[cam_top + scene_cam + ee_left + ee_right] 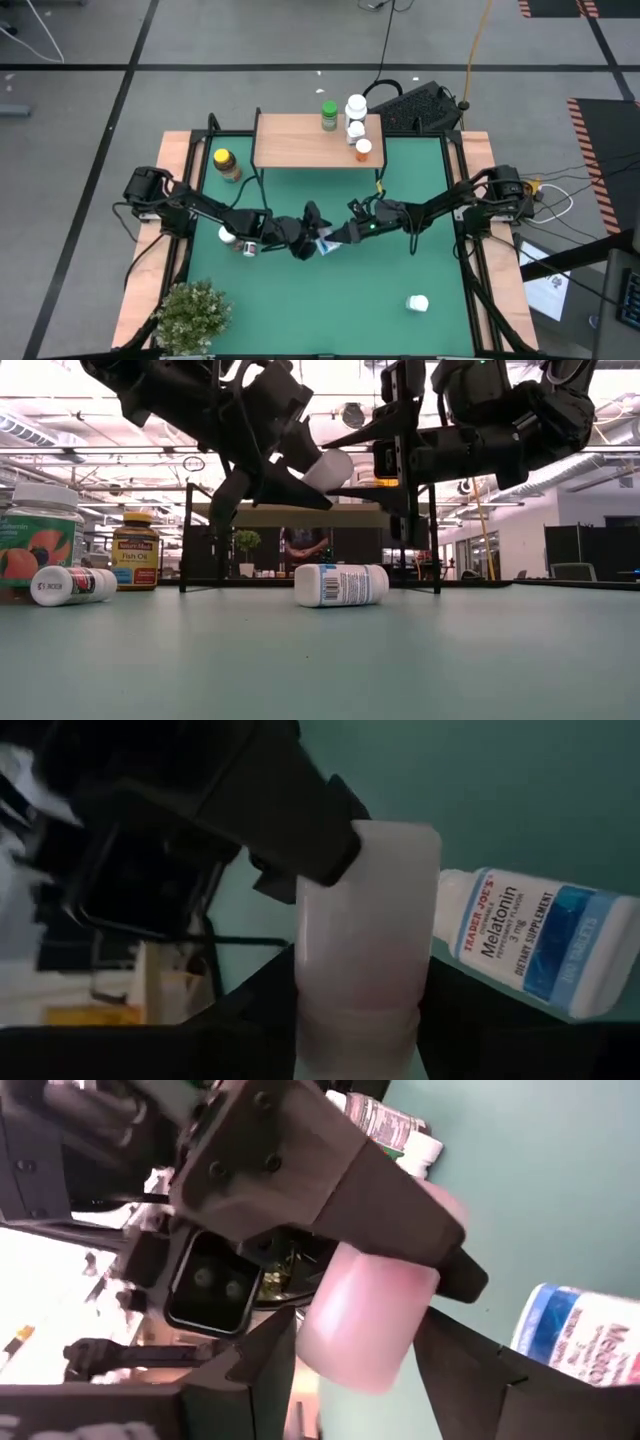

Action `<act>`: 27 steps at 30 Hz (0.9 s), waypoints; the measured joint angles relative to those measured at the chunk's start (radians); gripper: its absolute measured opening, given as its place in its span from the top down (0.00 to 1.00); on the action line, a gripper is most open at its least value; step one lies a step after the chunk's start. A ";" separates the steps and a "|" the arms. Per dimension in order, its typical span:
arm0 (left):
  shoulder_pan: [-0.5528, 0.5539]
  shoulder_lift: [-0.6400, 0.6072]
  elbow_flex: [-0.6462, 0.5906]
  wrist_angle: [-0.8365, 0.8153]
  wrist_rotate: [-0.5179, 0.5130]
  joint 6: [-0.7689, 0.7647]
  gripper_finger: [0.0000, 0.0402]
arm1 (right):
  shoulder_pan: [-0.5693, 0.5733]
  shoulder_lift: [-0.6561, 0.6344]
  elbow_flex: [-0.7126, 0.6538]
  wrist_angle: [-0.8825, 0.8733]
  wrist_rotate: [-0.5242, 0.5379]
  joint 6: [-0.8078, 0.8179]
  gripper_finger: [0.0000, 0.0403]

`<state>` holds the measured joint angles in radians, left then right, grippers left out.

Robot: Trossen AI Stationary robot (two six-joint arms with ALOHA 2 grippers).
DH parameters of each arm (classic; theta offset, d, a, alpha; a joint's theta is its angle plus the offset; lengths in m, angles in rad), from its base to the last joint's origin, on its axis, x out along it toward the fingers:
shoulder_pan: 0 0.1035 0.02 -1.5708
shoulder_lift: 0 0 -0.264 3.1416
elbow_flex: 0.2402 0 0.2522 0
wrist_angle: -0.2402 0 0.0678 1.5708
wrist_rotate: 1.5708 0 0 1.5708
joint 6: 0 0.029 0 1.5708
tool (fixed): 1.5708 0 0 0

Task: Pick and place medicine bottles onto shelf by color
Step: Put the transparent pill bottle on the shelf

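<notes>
A white pill bottle hangs in the air between my two grippers over the middle of the green mat. My left gripper reaches it from the left and my right gripper from the right; both are shut on it. A blue-white Melatonin bottle lies on its side on the mat just below them. The light-wood shelf stands at the far edge, with a green bottle, two white bottles and a white-capped orange one upright on its right end. My left gripper pinches one end of the white bottle between its two fingers, which come level from the table's left. The bottle is lifted clear of the mat and sticks out past the fingertips. My right gripper has the bottle's other end between its two fingers, which lie against both its sides and come level from the table's right. One of its fingers shows against the bottle's side in the left wrist view.
An amber yellow-capped bottle stands on the mat left of the shelf. A large white-capped jar stands and a small white bottle lies under my left arm, another at the near right. A potted plant stands at the near left corner.
</notes>
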<state>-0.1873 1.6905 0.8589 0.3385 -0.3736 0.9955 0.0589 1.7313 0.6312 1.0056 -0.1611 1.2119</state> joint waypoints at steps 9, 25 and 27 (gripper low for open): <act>0.004 0.000 0.000 -0.001 -0.005 -0.282 0.45 | -0.016 -0.003 0.000 -0.021 -0.001 -0.411 0.57; 0.156 -0.239 0.003 -0.294 0.012 -0.662 0.32 | -0.032 -0.045 -0.001 -0.017 0.004 -0.939 0.57; 0.192 -0.268 0.001 -0.319 0.089 -0.704 0.36 | -0.032 -0.063 -0.001 -0.018 0.005 -1.050 0.57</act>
<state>0.0052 1.4228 0.8598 0.0191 -0.2848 0.2912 0.0269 1.6685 0.6300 0.9872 -0.1563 0.1624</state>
